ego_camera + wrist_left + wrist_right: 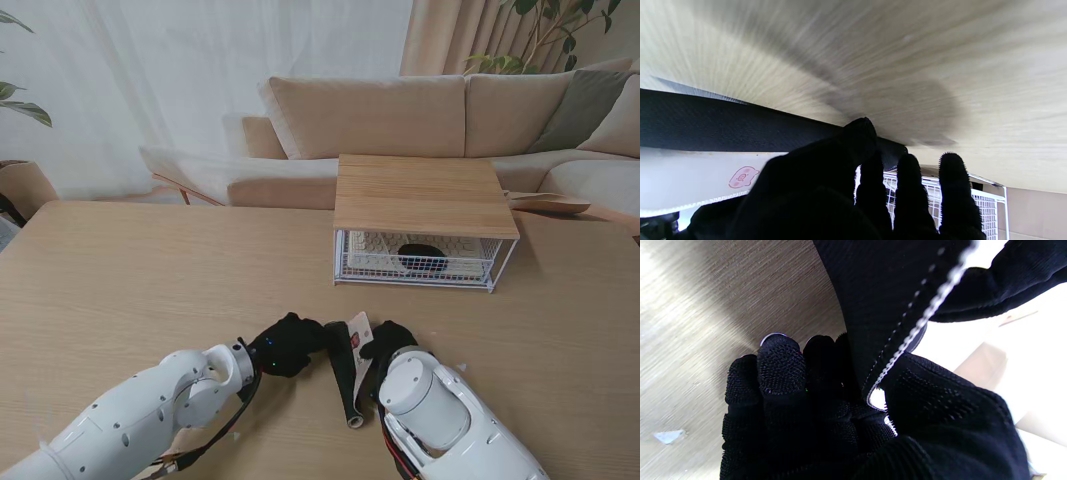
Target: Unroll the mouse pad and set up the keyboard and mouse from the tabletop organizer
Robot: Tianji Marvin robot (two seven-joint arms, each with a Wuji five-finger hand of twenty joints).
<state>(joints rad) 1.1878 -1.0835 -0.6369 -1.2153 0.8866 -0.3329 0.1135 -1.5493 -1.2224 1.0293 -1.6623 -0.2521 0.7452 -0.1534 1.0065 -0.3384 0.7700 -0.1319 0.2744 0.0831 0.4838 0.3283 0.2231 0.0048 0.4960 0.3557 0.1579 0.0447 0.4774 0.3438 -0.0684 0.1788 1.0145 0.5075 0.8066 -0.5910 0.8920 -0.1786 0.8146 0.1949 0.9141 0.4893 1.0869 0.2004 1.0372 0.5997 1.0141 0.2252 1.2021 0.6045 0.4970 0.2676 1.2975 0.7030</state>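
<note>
Between both hands — rolled mouse pad [347, 366], right hand [388, 341] pinching it, left hand [288, 343] just touching it.

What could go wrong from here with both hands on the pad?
1. The mouse pad is still mostly rolled; the right hand pinches only its stitched edge, so it may slip and curl back.
2. The left hand has just a fingertip on the roll, not a hold.
3. The organizer sits just past the pad; unrolling toward it could bump it.

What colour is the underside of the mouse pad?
Black, with a white stitched edge on the mouse pad; the right wrist view shows it best.
</note>
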